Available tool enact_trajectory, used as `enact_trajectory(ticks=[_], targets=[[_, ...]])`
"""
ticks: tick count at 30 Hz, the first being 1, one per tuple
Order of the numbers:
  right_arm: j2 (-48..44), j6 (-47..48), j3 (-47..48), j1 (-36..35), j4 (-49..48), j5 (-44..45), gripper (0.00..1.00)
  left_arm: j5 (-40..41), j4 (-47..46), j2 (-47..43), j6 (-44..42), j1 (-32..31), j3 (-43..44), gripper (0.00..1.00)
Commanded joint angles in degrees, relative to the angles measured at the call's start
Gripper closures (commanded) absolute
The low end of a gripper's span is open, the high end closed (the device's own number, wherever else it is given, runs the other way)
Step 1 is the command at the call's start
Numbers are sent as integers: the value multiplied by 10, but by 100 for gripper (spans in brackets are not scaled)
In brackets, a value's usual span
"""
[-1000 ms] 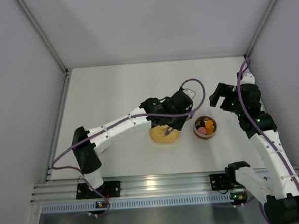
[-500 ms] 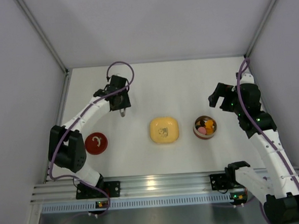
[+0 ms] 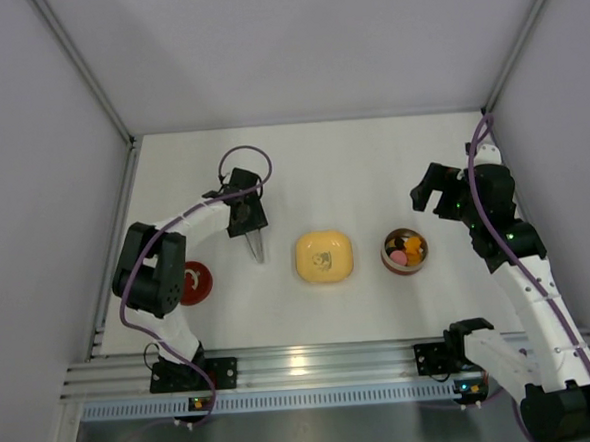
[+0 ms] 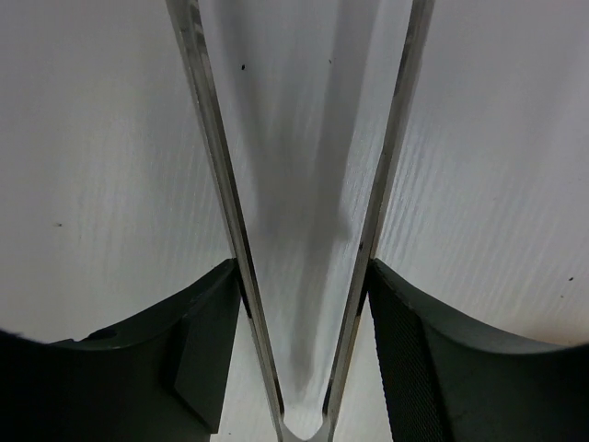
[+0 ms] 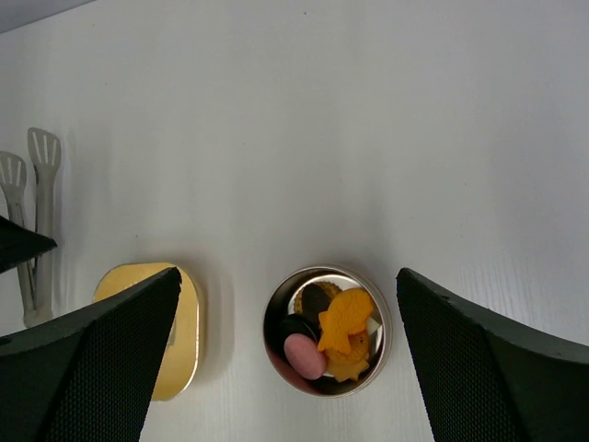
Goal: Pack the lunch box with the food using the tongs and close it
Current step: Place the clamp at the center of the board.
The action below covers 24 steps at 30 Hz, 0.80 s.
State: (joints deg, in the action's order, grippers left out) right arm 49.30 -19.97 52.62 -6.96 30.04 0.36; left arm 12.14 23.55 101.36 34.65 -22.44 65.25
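Since a moment ago my left arm has swung from the upper left toward the frame's left-middle, carrying the tongs. My left pincer, roughly half open, presses both tong arms near their joint; whether the tips rest on the table I cannot tell. The food sits in the lunch box, right of centre. My right pincer gapes empty above it. What remains, I judge: fitting the red lid, lower left.
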Motion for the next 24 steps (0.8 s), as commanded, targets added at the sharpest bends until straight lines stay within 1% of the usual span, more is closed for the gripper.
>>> enact_trajectory(ticks=[1, 8, 16, 20, 24], targets=[[-7, 2, 15, 1, -6, -16, 1, -12, -42, 9, 17, 0, -8, 38], [-9, 4, 16, 1, -6, -15, 1, -27, -49, 23, 23, -1, -16, 34], [-9, 4, 16, 1, -4, -13, 1, -19, -33, 3, 20, -1, -6, 23], [-10, 4, 17, 1, -3, -13, 0, -12, -18, -5, 17, -2, -1, 23], [-11, 5, 18, 2, -3, -13, 0, 5, -11, -35, 16, -9, -4, 23]])
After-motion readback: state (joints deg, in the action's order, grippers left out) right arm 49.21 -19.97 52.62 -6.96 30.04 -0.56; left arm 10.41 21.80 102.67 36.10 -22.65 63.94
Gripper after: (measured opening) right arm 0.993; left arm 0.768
